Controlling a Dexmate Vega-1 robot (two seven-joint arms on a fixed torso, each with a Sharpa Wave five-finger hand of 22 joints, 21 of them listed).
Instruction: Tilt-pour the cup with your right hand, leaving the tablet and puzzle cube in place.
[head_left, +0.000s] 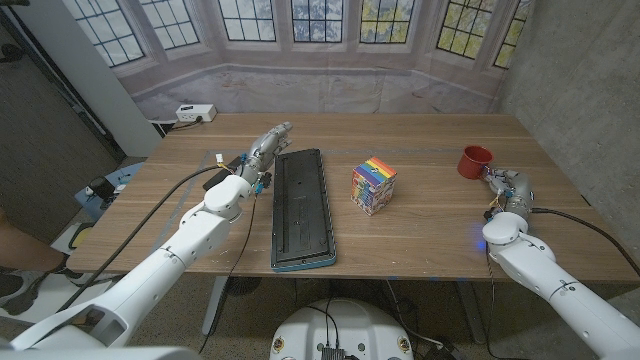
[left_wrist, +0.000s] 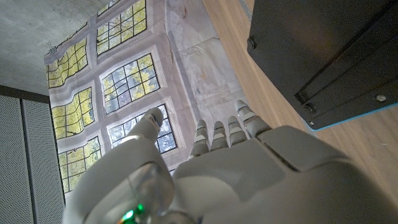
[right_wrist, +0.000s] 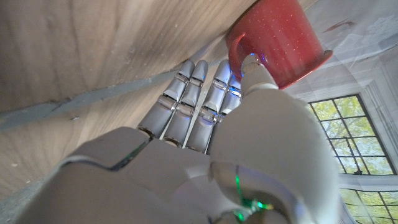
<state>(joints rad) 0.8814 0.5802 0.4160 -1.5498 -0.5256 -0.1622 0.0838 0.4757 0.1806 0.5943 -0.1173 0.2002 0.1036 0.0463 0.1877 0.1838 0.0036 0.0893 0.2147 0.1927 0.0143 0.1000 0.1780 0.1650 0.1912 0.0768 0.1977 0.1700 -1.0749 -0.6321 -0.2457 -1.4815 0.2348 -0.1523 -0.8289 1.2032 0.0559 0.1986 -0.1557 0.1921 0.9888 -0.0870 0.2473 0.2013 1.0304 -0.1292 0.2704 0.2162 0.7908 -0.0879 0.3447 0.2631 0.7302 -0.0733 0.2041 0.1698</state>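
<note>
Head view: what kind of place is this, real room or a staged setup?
Probably a lab or test bay staged as a room: the windows are a wrinkled printed backdrop hung behind the wooden table, with bare concrete wall to the side and cables trailing off it.

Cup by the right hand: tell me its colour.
Red with fine pale speckles; the cup shows best in the right wrist view.
</note>
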